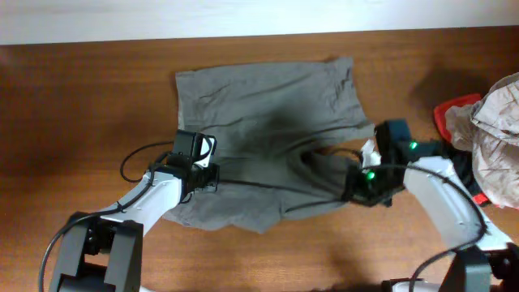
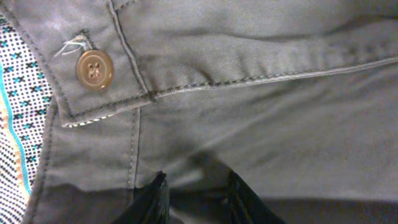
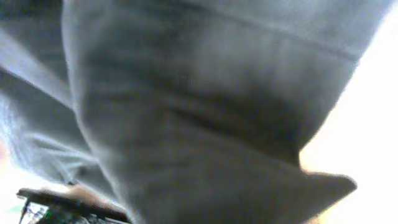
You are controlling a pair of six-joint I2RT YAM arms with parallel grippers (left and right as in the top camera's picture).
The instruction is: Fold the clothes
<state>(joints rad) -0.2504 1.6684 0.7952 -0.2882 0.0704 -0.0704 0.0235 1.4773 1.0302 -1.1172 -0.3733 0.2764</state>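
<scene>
The clothes (image 1: 268, 113), a grey-olive pair of shorts, lie spread and wrinkled across the middle of the wooden table (image 1: 81, 105). My left gripper (image 1: 203, 174) sits at their left edge by the waistband. In the left wrist view the left gripper (image 2: 198, 196) is pinched on a fold of the clothes (image 2: 261, 124), below a brown button (image 2: 94, 70) and the patterned waistband lining. My right gripper (image 1: 357, 185) is at the right edge, where the fabric bunches toward it. In the right wrist view the clothes (image 3: 186, 124) drape over most of the frame.
At the right edge of the table lies a pile of other garments: a pale beige one (image 1: 496, 134) on a red one (image 1: 452, 113). A black cable (image 1: 138, 158) loops beside the left arm. The table's far edge meets a white surface.
</scene>
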